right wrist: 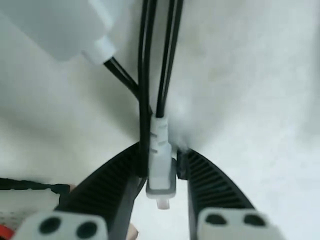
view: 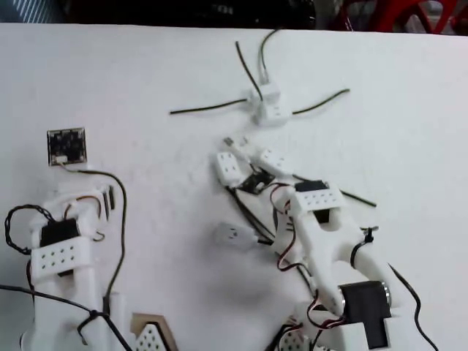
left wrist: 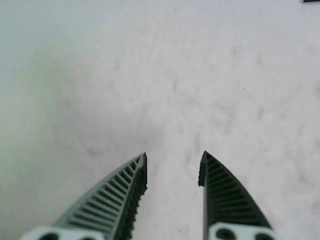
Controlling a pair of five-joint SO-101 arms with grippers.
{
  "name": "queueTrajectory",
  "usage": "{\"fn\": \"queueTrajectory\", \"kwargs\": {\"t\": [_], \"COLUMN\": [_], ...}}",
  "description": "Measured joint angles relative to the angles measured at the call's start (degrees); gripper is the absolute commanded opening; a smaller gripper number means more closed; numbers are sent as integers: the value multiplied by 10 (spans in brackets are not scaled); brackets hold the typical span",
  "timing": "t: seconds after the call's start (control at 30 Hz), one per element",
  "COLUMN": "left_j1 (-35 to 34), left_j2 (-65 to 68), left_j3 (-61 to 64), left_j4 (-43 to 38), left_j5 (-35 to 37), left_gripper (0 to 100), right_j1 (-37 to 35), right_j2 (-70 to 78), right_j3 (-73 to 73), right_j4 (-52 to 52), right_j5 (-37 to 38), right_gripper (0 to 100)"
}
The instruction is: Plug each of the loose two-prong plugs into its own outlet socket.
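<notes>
Between the two black fingers of the right claw (right wrist: 159, 150) sits a small white plug (right wrist: 161, 165), and the claw is pinching it from both sides. Thin black wires (right wrist: 147, 75) run out of the plug and away over the white tabletop (right wrist: 260, 90). Near those wires lies a big white block (right wrist: 55, 25) with black wires of its own. In the high view, the right claw (view: 252, 183) is in the middle of the tabletop, close to three white socket blocks with little holes in them. One socket block (view: 229, 167) is just beside the claw. A second one (view: 274, 159) is just beside it on the other side. The third one (view: 234, 234) lies nearer the arms, with black wires next to it. A tiny white piece (view: 232, 142) lies just past the first socket block, and it is too small to tell what it is. Farther back, a pair of white blocks (view: 268, 102) lie touching each other, and dark wires (view: 205, 110) stick out from them to the sides. The left claw (left wrist: 174, 154) is well apart from all of this, with its fingers spread open above the bare tabletop. In the high view the left claw (view: 108, 199) is near a small square board (view: 66, 146), and a dark cable (view: 121, 212) bends around beside it.
</notes>
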Motion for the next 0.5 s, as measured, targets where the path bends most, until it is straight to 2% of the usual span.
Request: {"fn": "queueTrajectory", "kwargs": {"t": [0.5], "left_j1": [0], "left_j2": [0], "left_j3": [0], "left_j4": [0], "left_j5": [0], "left_gripper": [180], "right_j1": [8], "right_j2": [4], "right_j3": [-45], "right_j4": [-4], "right_j5": [-1], "right_gripper": [105]}}
